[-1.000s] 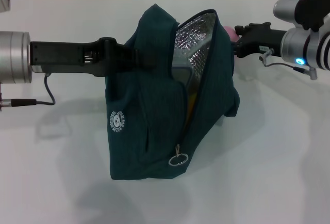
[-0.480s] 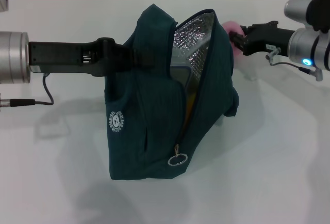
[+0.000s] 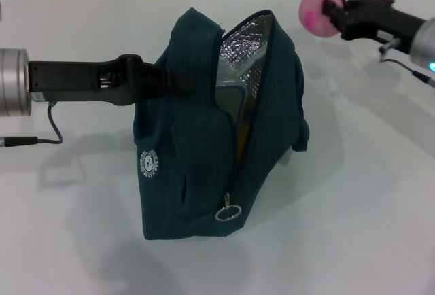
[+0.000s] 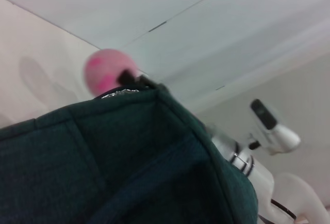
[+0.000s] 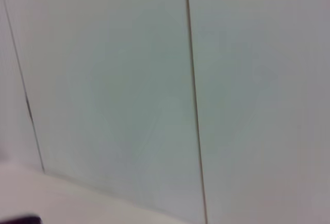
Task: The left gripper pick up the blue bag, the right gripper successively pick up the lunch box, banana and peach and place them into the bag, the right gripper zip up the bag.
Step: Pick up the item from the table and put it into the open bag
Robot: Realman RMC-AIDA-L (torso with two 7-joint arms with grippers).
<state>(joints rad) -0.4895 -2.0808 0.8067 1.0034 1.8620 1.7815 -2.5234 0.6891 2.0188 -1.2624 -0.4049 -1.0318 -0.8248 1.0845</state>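
Note:
The blue bag [image 3: 204,145] is a dark teal fabric bag standing on the white table, its zipper open and its silver foil lining [image 3: 241,47] showing. My left gripper [image 3: 178,81] is shut on the bag's upper left side and holds it up. The lunch box [image 3: 228,101] and a strip of the yellow-orange banana [image 3: 242,135] show inside the opening. My right gripper [image 3: 331,15] is shut on the pink peach [image 3: 318,11] and holds it in the air, above and to the right of the bag's mouth. The left wrist view shows the bag fabric [image 4: 118,162] and the peach [image 4: 105,73] beyond it.
The zipper's ring pull [image 3: 228,210] hangs low on the bag's front. A thin black cable [image 3: 41,132] hangs from my left arm at the left. The right wrist view shows a pale panelled wall [image 5: 154,79], a strip of table and a dark tip at the bottom left.
My right gripper has lifted the peach from behind the bag's right side up and to the right into the open air. The bag and left gripper shifted slightly left.

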